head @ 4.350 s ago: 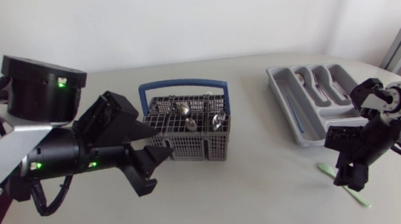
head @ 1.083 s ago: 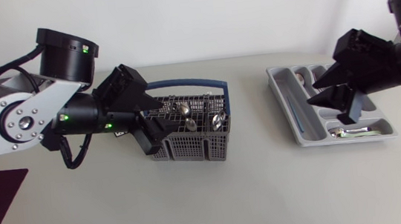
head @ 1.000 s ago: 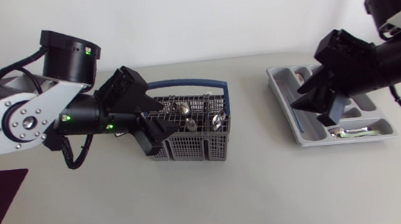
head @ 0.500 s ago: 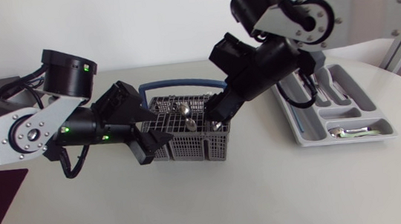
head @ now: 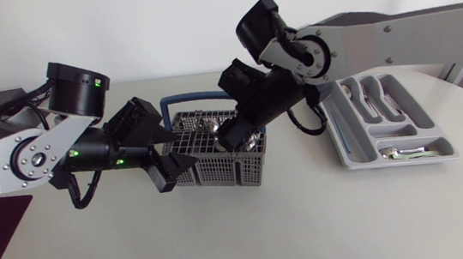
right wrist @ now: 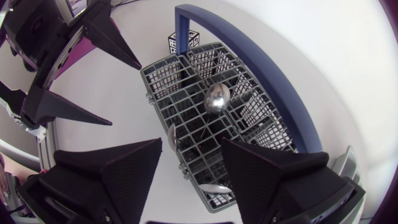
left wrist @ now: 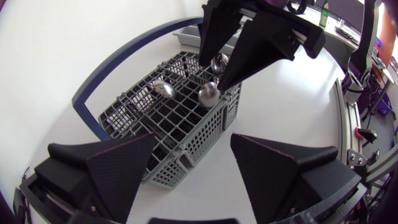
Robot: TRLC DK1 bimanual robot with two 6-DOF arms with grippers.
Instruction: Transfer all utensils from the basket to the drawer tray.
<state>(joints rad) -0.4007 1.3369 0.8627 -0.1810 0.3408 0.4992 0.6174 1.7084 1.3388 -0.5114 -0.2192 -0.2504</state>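
Observation:
The grey mesh basket (head: 228, 157) with a blue handle (head: 202, 97) stands mid-table and holds several metal spoons (head: 253, 141). My right gripper (head: 237, 134) hangs over the basket, open, with nothing between its fingers. In the right wrist view it (right wrist: 191, 149) looks down on the basket (right wrist: 186, 99) and one spoon bowl (right wrist: 217, 98). My left gripper (head: 180, 145) is open at the basket's near-left corner. The left wrist view shows that corner (left wrist: 180, 149) ahead of its fingers (left wrist: 118, 168). The grey drawer tray (head: 347, 147) lies to the right.
The tray holds a few utensils, among them spoons (head: 355, 91) in its far slots and some pieces (head: 402, 154) in the front slot. My two arms stand close together over the basket. Bare tabletop lies in front of the basket and tray.
My right arm has swung from above the tray leftwards to above the basket. My left gripper has drawn back slightly to the basket's corner.

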